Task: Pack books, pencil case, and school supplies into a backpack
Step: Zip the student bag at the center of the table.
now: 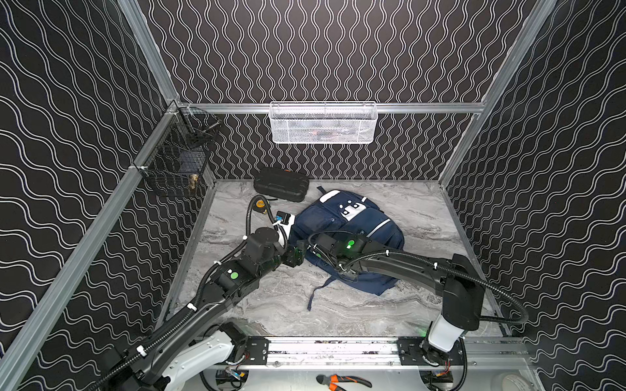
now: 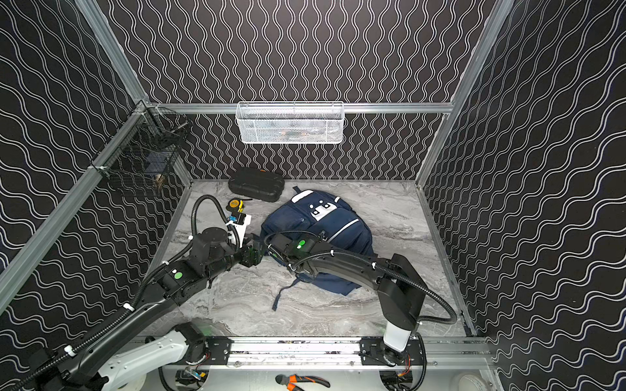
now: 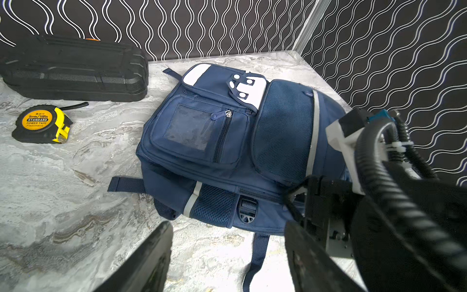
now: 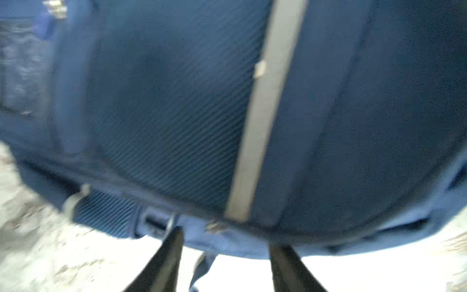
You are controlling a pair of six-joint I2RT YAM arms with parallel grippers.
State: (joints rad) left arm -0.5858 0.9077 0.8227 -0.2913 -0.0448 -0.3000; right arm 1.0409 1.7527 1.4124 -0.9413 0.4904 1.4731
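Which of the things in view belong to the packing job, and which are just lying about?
Job in hand:
- backpack, lying flat; the only task item showing

Just lying about:
- black hard case
- tape measure
- white mesh basket on the back wall
- black wire basket on the side wall
- pliers by the front rail

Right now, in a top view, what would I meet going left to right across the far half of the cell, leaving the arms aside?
In a top view: black wire basket → tape measure → backpack. The black hard case is left out, since it overlaps both the tape measure and the backpack.
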